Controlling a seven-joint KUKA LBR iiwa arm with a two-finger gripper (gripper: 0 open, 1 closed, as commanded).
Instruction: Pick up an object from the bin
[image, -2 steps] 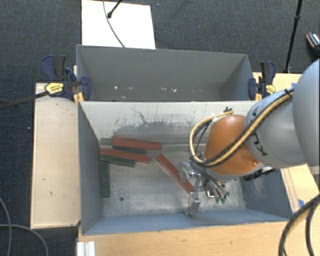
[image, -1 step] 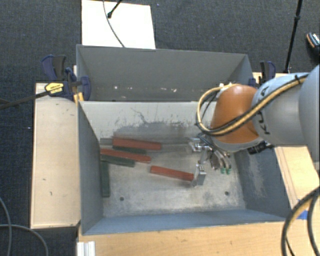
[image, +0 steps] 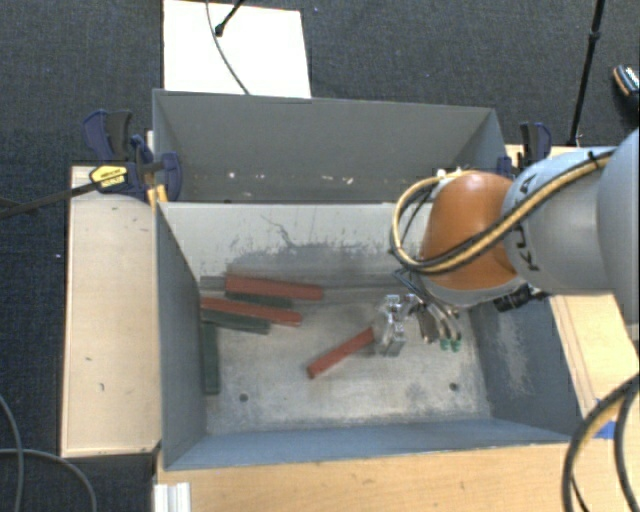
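In the camera view we see the gripper (image: 414, 328) low over the floor of the bin (image: 330, 150), its jaws standing apart with nothing between them that we can make out. The nearest thing is a red stick (image: 340, 356) lying slantwise. Its upper end sits just outside the jaws on the side away from the arm, and we cannot tell whether it touches the gripper. The rest of the stick runs farther off on that same side. We take it as the likely thing to pick, and the danger lies in that offset. If the jaws close where they stand, we think they would meet on bare floor, or one of them would nudge the stick's end and turn it aside. Catching only the tip could also let the stick swing or slip out when lifted. Well beyond it, away from the jaws, lie two more red sticks (image: 272, 289) and some dark green sticks (image: 208, 362), too far off to interfere.
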